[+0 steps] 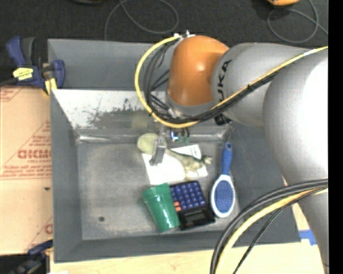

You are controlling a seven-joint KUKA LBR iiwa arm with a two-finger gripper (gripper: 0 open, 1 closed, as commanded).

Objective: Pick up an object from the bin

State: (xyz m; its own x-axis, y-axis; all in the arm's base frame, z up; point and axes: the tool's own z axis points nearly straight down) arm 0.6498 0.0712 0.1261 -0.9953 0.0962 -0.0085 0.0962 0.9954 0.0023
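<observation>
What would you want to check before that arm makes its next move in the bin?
1. The gripper is over the white card, not the bin wall: ok.
2. Anything already held: cannot tell.
3. Room around the gripper: not ok, a pale round thing lies right beside it.
4. The green cup, calculator and blue brush lie apart from the gripper: ok.

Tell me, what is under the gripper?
A flat white card lies under the gripper, with a pale yellow lump beside its tip. The arm's orange cover hides whatever lies in the bin behind that.
</observation>
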